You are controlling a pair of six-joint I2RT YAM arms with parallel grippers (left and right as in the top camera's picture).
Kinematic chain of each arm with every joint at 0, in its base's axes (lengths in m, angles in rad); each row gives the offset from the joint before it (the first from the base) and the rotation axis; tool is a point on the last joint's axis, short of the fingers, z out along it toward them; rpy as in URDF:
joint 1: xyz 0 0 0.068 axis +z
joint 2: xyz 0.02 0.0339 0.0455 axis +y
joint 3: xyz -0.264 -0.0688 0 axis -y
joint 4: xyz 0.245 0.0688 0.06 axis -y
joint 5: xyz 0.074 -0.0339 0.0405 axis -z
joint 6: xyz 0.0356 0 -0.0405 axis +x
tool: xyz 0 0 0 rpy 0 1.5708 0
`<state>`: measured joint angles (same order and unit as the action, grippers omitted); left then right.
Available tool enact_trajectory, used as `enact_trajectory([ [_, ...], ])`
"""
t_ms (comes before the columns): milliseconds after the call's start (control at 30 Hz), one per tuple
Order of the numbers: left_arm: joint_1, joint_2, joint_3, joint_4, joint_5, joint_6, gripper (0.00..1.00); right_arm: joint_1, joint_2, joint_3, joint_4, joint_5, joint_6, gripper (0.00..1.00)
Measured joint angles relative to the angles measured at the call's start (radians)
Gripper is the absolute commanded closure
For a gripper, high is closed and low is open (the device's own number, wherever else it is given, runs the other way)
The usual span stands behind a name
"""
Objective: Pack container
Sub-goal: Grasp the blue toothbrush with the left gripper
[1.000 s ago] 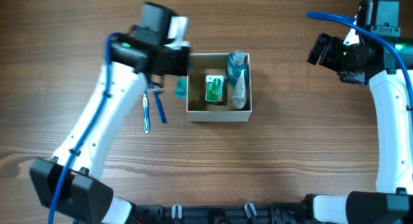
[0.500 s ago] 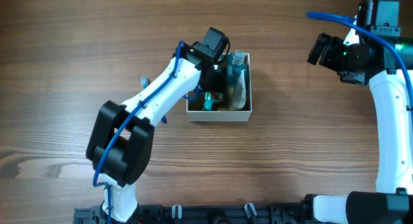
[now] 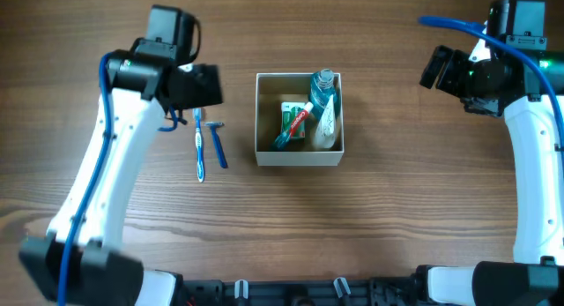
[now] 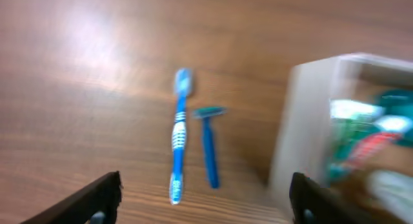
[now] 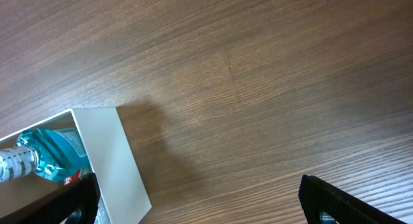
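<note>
The container [image 3: 298, 157], a square white box with a brown inside, sits mid-table. In it lie a blue bottle [image 3: 324, 84], a green packet [image 3: 288, 114], a white tube [image 3: 325, 121] and a teal-and-red tube [image 3: 296, 125] slanted across the packet. My left gripper [image 3: 201, 87] hovers open and empty left of the box, above a blue toothbrush [image 3: 199, 149] and a blue razor [image 3: 217, 144]. The left wrist view, blurred, shows the toothbrush [image 4: 179, 139], the razor [image 4: 208, 145] and the container wall [image 4: 300, 140]. My right gripper [image 3: 443, 68] stands open and empty at the far right.
The right wrist view looks down on bare wood, with the container's corner [image 5: 113, 166] and the blue bottle [image 5: 46, 157] at its lower left. Toothbrush and razor lie side by side on the wood, a short gap from the box's left wall.
My left gripper went into the container, opened, let go of the teal-and-red tube there, then pulled back left over the toothbrush and razor. The right arm stayed still.
</note>
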<state>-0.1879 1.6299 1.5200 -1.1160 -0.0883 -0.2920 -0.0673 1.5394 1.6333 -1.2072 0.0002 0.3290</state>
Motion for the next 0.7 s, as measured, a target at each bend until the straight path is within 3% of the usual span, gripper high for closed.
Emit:
enact_trajectory([
  [33, 0.019, 0.035, -0.047, 0.014, -0.001, -0.005, 0.31, 0.0, 0.0, 0.0, 0.0, 0.0, 0.0, 0.0],
  [200, 0.036, 0.195, -0.23, 0.127, -0.001, -0.021, 0.33, 0.0, 0.0, 0.0, 0.0, 0.0, 0.0, 0.0],
  [467, 0.036, 0.248, -0.31, 0.311, -0.001, -0.023, 0.46, 0.0, 0.0, 0.0, 0.0, 0.0, 0.0, 0.0],
  [700, 0.075, 0.291, -0.326, 0.343, -0.001, -0.024, 0.62, 0.0, 0.0, 0.0, 0.0, 0.0, 0.0, 0.0],
])
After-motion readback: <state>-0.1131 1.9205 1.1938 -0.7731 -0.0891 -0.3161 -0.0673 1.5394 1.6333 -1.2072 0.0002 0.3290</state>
